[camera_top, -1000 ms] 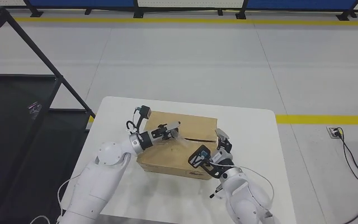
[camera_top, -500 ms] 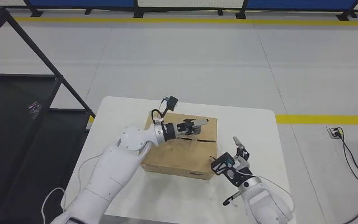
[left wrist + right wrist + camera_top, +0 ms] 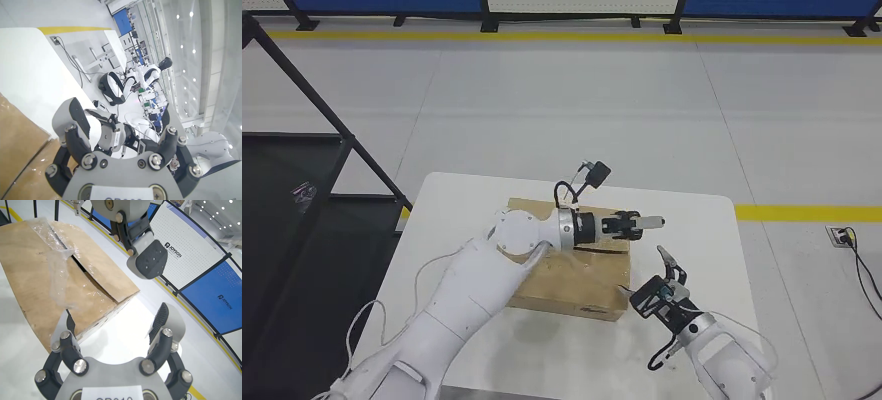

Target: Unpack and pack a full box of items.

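A brown cardboard box [image 3: 572,270] lies on the white table [image 3: 447,240], its top flaps down. In the right wrist view the box [image 3: 37,275] shows a narrow gap along the flap seam. A loose strip of clear tape [image 3: 56,281] curls up off the lid. My left gripper [image 3: 640,222] is stretched out over the box's right end, open, with nothing between its fingers [image 3: 79,115]. My right gripper [image 3: 670,272] hangs open just off the box's right front corner. One left finger pad [image 3: 151,262] shows above it in the right wrist view.
A black metal frame [image 3: 322,120] stands off the table's left side. Bare table [image 3: 692,225] runs right of the box to the edge. A thin cable [image 3: 662,352] trails along the right arm.
My left arm has swept rightward across the box top, from its left half to past its right end. The right gripper has drawn back off the box toward the table's right front.
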`<move>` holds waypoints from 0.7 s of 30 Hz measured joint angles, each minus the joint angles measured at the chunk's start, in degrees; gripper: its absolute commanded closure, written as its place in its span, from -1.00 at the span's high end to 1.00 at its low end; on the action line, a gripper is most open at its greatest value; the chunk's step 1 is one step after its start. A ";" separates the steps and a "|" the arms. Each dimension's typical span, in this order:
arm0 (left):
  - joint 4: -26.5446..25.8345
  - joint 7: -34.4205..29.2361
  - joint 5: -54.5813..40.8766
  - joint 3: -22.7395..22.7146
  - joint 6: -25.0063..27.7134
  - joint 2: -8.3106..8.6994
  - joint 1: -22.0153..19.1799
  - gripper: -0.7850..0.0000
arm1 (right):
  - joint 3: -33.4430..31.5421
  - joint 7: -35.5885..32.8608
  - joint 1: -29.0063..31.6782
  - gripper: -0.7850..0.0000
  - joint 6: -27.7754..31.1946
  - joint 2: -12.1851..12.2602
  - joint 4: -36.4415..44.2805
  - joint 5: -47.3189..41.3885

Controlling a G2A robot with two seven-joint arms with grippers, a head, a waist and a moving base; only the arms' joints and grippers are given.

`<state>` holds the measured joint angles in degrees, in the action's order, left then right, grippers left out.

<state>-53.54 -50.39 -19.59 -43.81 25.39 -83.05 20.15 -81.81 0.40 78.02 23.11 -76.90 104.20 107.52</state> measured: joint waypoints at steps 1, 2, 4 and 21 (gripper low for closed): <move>-0.09 -0.25 -0.08 -0.74 0.38 0.23 0.10 1.00 | 0.12 0.08 -0.25 1.00 0.40 0.05 -0.13 -0.15; -0.40 -0.22 0.34 -1.77 0.91 0.59 0.30 1.00 | 0.30 0.37 -0.60 1.00 1.11 0.11 -0.28 -0.46; -1.42 0.38 1.42 -3.62 1.87 1.30 0.91 1.00 | 0.39 0.99 -1.13 1.00 2.56 0.26 -0.47 -0.91; -27.98 2.98 15.01 -31.08 -2.01 11.13 25.75 1.00 | -6.40 1.10 2.88 1.00 3.29 1.63 5.50 -9.18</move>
<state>-81.52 -47.41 -4.59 -74.88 23.38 -71.91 45.91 -88.21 1.50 80.90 26.40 -75.27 109.70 98.34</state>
